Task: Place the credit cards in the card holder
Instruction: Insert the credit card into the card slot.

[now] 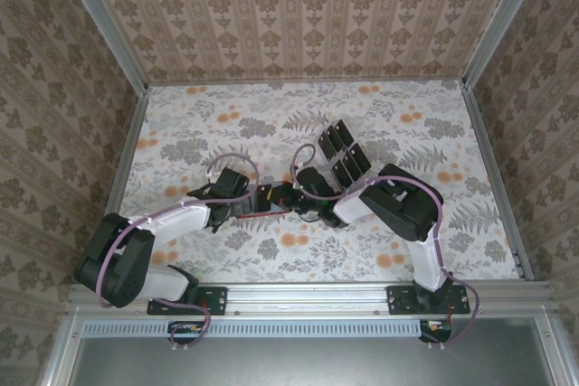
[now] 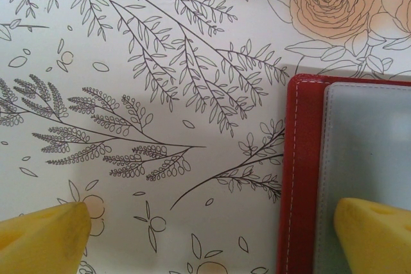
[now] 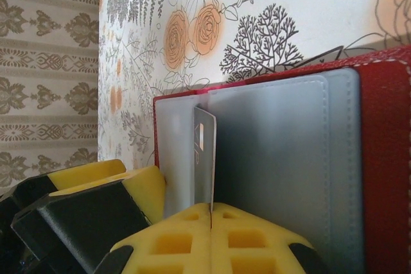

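Right wrist view is showing the right claw (image 3: 212,222) pinching a thin, stiff, likely slippery credit card (image 3: 204,158) by its edge, ahead at the card holder (image 3: 385,158); the left claw (image 2: 209,222) is standing spread.

The black-and-white left arm (image 1: 172,223), purple cable along it, bends sharply at the elbow and reaches right. The matching right arm (image 1: 398,203) reaches left, so the wrists nearly meet. The left gripper (image 2: 205,239), with two yellow foam-padded fingers, stands wide apart. The right gripper (image 3: 212,217), padded alike, is pressed together on a thin glossy card (image 3: 204,149), apparently by its edge.
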Robot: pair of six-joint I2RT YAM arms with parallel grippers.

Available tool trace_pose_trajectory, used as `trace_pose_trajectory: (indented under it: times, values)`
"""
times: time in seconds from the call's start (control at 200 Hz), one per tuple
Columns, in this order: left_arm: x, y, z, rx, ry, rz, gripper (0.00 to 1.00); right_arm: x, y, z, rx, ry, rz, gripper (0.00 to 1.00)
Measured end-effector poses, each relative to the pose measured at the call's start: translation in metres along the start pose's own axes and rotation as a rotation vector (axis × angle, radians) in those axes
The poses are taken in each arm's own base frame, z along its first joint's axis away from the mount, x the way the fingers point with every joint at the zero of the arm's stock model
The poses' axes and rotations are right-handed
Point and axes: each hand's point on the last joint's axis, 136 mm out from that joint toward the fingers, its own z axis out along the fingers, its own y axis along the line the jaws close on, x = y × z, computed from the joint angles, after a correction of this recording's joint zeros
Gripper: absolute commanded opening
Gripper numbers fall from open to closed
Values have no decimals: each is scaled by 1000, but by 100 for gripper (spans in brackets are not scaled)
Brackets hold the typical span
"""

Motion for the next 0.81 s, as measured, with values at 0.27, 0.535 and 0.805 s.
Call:
trace_pose_trajectory:
  times: [0.27,0.535,0.805]
  values:
    - [0,1,0,-5,-3,1,100,2,3,11,2,44,6,0]
    - [0,3,-4,-8,-2,0,100,3,5,17,27,82,-6,1]
    - [-14,17,-16,-10,-44,-72,100,3,12,14,82,129,-75,33]
